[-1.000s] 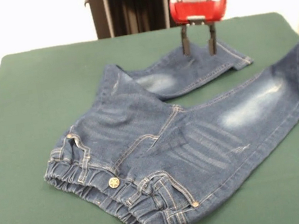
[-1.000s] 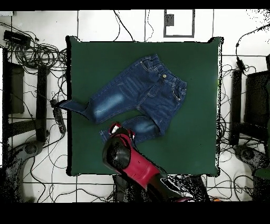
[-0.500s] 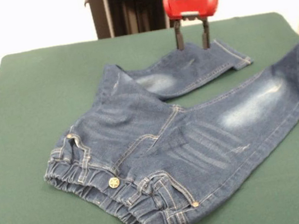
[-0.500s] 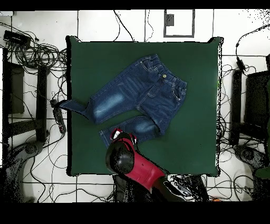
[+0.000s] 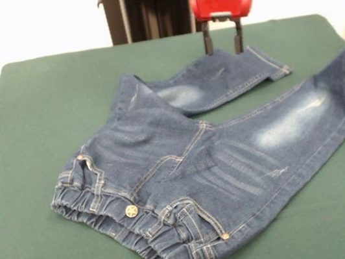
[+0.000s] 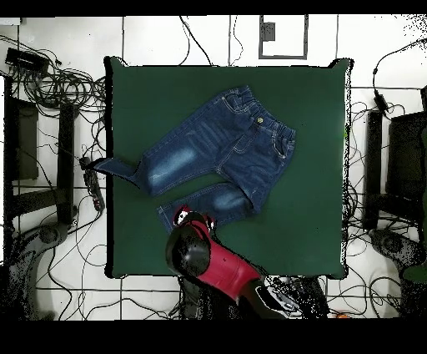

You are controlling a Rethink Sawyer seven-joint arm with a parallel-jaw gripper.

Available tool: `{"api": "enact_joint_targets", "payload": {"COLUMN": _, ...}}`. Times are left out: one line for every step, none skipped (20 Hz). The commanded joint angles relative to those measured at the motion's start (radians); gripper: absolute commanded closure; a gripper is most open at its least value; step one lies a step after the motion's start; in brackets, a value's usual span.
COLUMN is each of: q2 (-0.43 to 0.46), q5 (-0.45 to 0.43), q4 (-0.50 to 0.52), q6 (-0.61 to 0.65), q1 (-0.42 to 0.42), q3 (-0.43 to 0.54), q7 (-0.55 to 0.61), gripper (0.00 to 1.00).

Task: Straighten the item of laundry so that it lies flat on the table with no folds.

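Above far leg's cuff, gripper (image 5: 223, 46) hangs w/ fingers spread, empty; jeans (image 5: 198, 165) rumpled on table (image 5: 38, 111).

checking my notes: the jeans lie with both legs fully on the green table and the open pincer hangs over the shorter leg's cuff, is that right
Not quite. Only one leg lies fully on the table: the longer leg of the jeans runs over the table's edge, as the overhead view shows. The rest holds: the open pincer hangs over the shorter leg's cuff.
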Motion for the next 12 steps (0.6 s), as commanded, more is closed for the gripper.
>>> {"api": "enact_joint_targets", "payload": {"q2": 0.053, "q5": 0.028, "q4": -0.107, "q6": 0.104, "q1": 0.068, "q3": 0.007, "q7": 0.144, "gripper": 0.00}}
{"api": "enact_joint_targets", "payload": {"q2": 0.059, "q5": 0.034, "q4": -0.113, "q6": 0.103, "q1": 0.081, "q3": 0.003, "q7": 0.152, "gripper": 0.00}}
{"api": "enact_joint_targets", "payload": {"q2": 0.068, "q5": 0.035, "q4": -0.118, "q6": 0.099, "q1": 0.084, "q3": 0.007, "q7": 0.162, "gripper": 0.00}}
{"api": "enact_joint_targets", "payload": {"q2": 0.078, "q5": 0.035, "q4": -0.124, "q6": 0.094, "q1": 0.088, "q3": 0.010, "q7": 0.172, "gripper": 0.00}}
{"api": "enact_joint_targets", "payload": {"q2": 0.085, "q5": 0.038, "q4": -0.128, "q6": 0.085, "q1": 0.090, "q3": 0.012, "q7": 0.184, "gripper": 0.00}}
{"api": "enact_joint_targets", "payload": {"q2": 0.092, "q5": 0.041, "q4": -0.132, "q6": 0.075, "q1": 0.093, "q3": 0.014, "q7": 0.196, "gripper": 0.00}}
{"api": "enact_joint_targets", "payload": {"q2": 0.097, "q5": 0.047, "q4": -0.138, "q6": 0.074, "q1": 0.093, "q3": 0.014, "q7": 0.202, "gripper": 0.00}}
{"api": "enact_joint_targets", "payload": {"q2": 0.098, "q5": 0.052, "q4": -0.145, "q6": 0.080, "q1": 0.095, "q3": 0.011, "q7": 0.205, "gripper": 0.00}}
{"api": "enact_joint_targets", "payload": {"q2": 0.100, "q5": 0.063, "q4": -0.148, "q6": 0.078, "q1": 0.101, "q3": 0.005, "q7": 0.213, "gripper": 0.00}}
{"api": "enact_joint_targets", "payload": {"q2": 0.102, "q5": 0.073, "q4": -0.151, "q6": 0.076, "q1": 0.107, "q3": -0.001, "q7": 0.220, "gripper": 0.00}}
{"api": "enact_joint_targets", "payload": {"q2": 0.104, "q5": 0.083, "q4": -0.154, "q6": 0.075, "q1": 0.113, "q3": -0.007, "q7": 0.228, "gripper": 0.00}}
{"api": "enact_joint_targets", "payload": {"q2": 0.108, "q5": 0.086, "q4": -0.160, "q6": 0.073, "q1": 0.113, "q3": -0.010, "q7": 0.229, "gripper": 0.00}}
